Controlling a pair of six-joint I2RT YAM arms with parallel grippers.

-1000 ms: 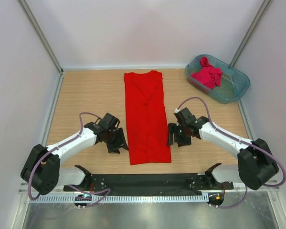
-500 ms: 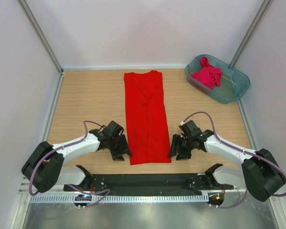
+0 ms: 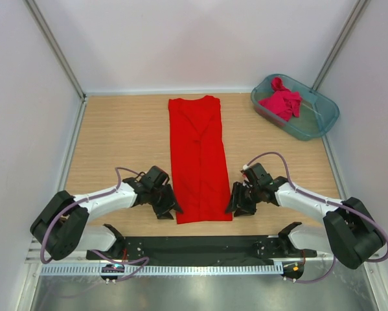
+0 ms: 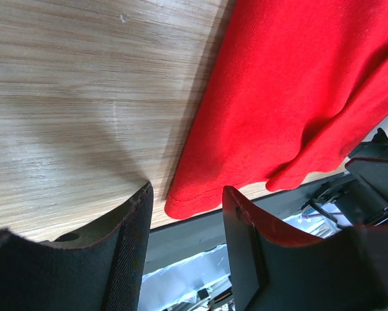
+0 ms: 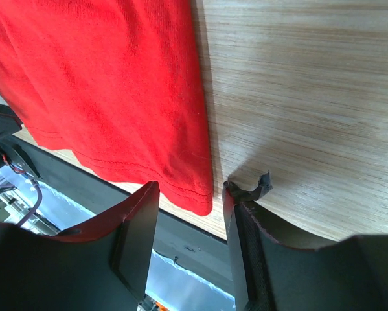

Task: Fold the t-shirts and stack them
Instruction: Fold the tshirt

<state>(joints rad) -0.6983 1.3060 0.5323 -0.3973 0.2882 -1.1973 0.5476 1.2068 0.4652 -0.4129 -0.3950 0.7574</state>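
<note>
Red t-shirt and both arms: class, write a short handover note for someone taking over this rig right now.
Left gripper: open, fingers astride the red t-shirt's near left hem corner.
Right gripper: open, astride the near right corner.
Done: red t-shirt lies on the table folded into a long strip.
Crimson t-shirt is crumpled in the teal tub.
Left: fold the strip across, fold the crimson one, stack both.

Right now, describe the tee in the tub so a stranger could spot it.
Go to the far right corner of the table, where a teal tub sits. Inside lies the pink tee, crumpled; the red tee lies flat mid-table.
</note>
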